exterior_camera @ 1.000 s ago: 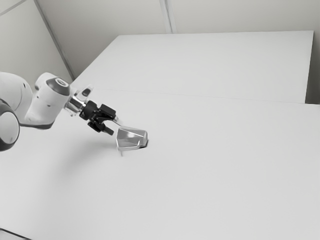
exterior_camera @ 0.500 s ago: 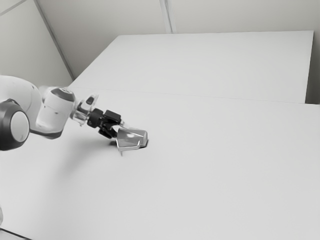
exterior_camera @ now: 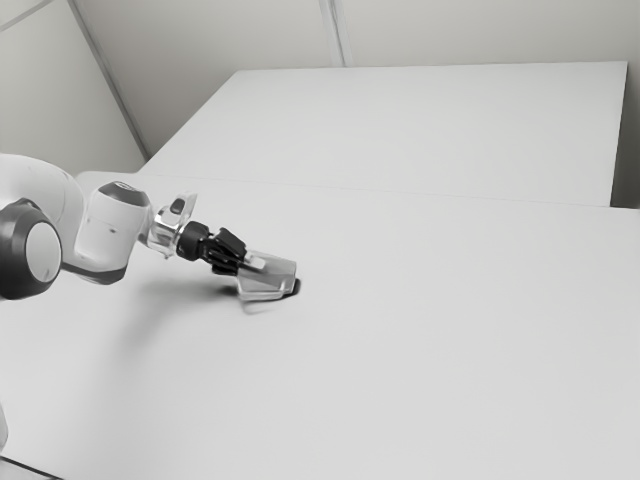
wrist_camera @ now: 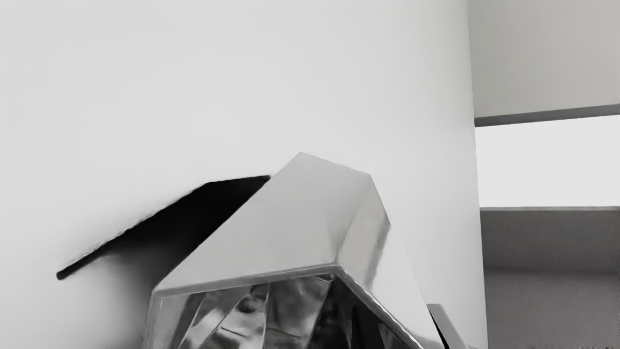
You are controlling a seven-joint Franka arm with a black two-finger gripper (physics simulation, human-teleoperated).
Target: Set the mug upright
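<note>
As the mug (exterior_camera: 272, 283) lies on its side, mouth toward the hand (exterior_camera: 248, 265), its wall is pinched between the fingers.

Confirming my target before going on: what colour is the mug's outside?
The mug is shiny silver-grey outside; the wrist view shows it best.

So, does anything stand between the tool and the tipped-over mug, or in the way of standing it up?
Nothing visible does: the tool is right at the open end of the mug, which lies on its side on the white table.
</note>
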